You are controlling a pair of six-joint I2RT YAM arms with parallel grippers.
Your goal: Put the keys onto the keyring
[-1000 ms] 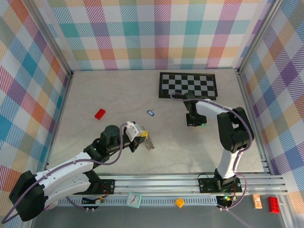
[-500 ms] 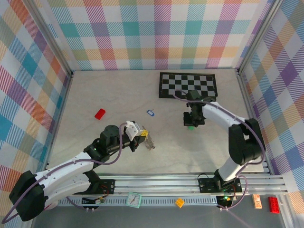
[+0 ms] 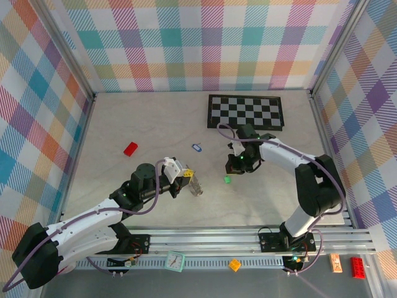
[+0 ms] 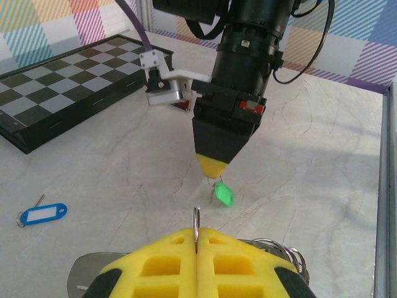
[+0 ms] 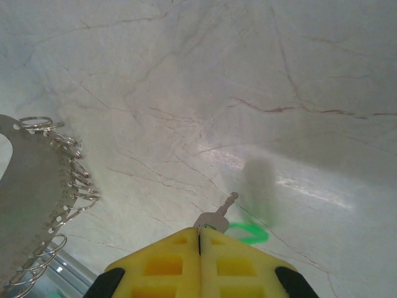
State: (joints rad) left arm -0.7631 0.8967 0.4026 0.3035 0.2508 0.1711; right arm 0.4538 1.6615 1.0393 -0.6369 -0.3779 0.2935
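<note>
My left gripper (image 3: 187, 179) (image 4: 196, 239) is shut on the keyring (image 3: 196, 186), pinching one thin silvery ring (image 4: 196, 220) that stands upright between the yellow pads; more rings (image 4: 286, 254) bunch at its right. My right gripper (image 3: 232, 167) (image 5: 200, 233) hangs just beyond it, shut on a small silver key (image 5: 216, 217) with a green tag (image 5: 245, 233). That green key (image 3: 227, 179) (image 4: 223, 194) dangles below the right fingertips, a little above the table and slightly apart from the upright ring. The blue key (image 3: 196, 148) (image 4: 42, 214) lies flat on the table, to the left of the right gripper.
A black-and-white chequered board (image 3: 246, 110) (image 4: 68, 81) lies at the back of the table. A red block (image 3: 130, 148) sits at the left. The keyring's grey plate with several rings (image 5: 31, 198) fills the left edge of the right wrist view.
The right gripper has carried the green key away from the chequered board, leftward and nearer, close to the ring held by the left gripper. The left arm has stayed put.
</note>
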